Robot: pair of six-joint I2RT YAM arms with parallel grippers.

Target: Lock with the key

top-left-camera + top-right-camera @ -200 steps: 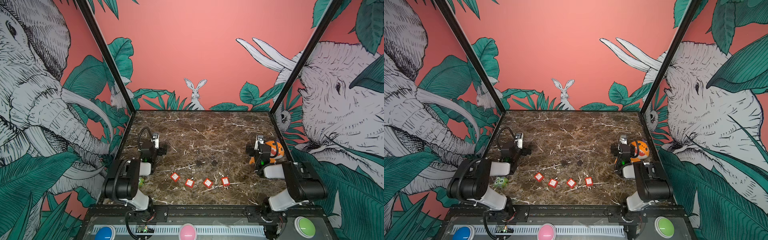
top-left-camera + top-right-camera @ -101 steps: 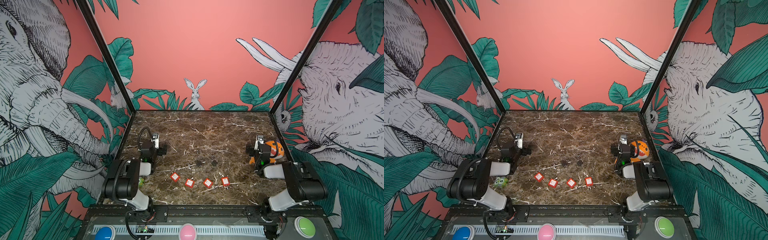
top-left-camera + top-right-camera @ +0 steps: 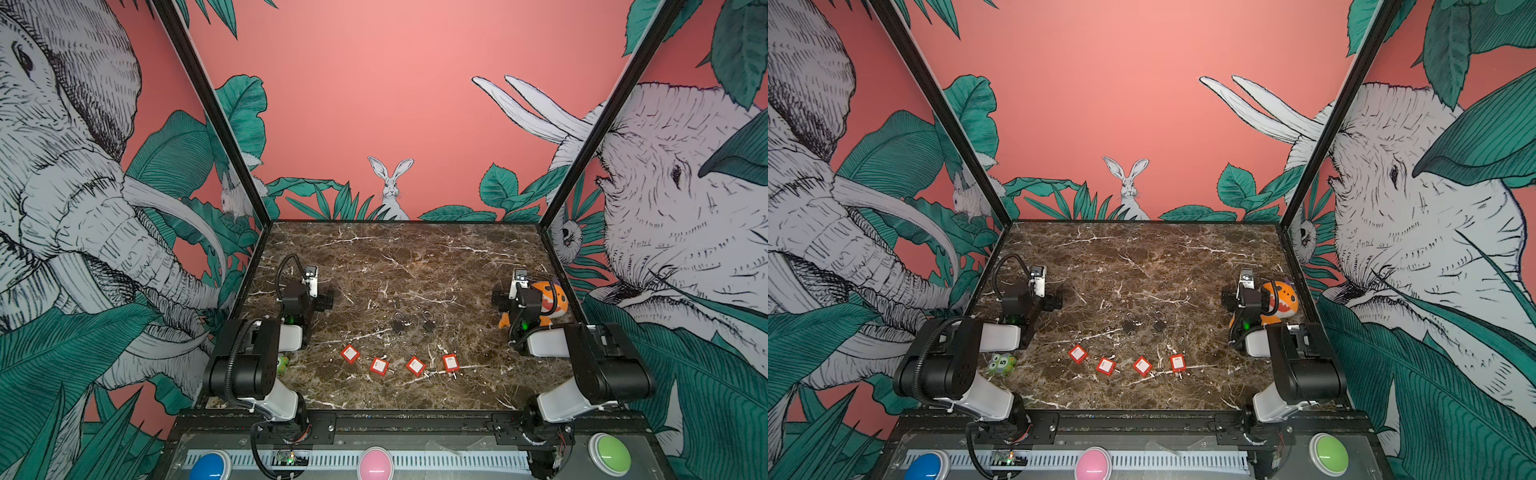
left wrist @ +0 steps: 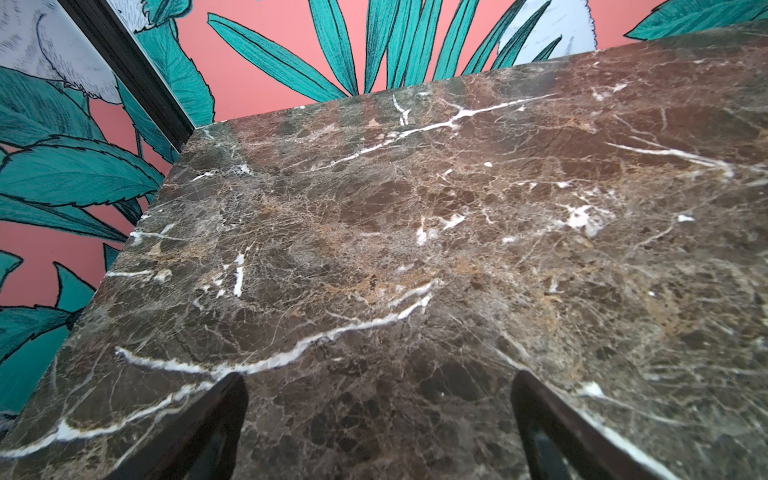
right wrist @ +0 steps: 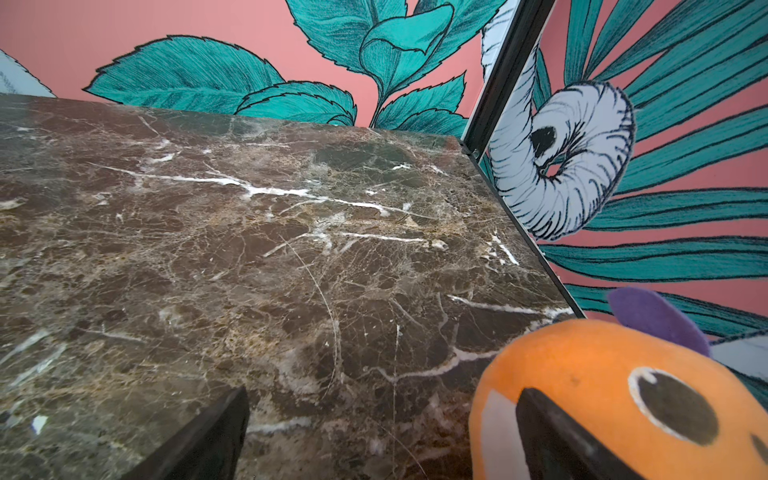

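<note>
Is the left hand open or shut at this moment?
Open. In the left wrist view the left hand shows its two fingers wide apart, with only the bare marble table between them; nothing is held.

The tabletop (image 3: 415, 257) is dark brown marble veined in white. Four tags (image 3: 379, 365) are red with white faces; two padlocks (image 3: 400, 323) are dark grey. The plush toy (image 5: 602, 382) is orange, with a purple fin and a black, white-ringed eye. A small toy (image 3: 1002, 364) is green with a dark 5. The walls (image 3: 374, 104) are salmon pink, patterned with teal leaves (image 3: 241, 112), grey-white elephants (image 3: 685, 208) and a white rabbit (image 3: 390, 183).
</note>
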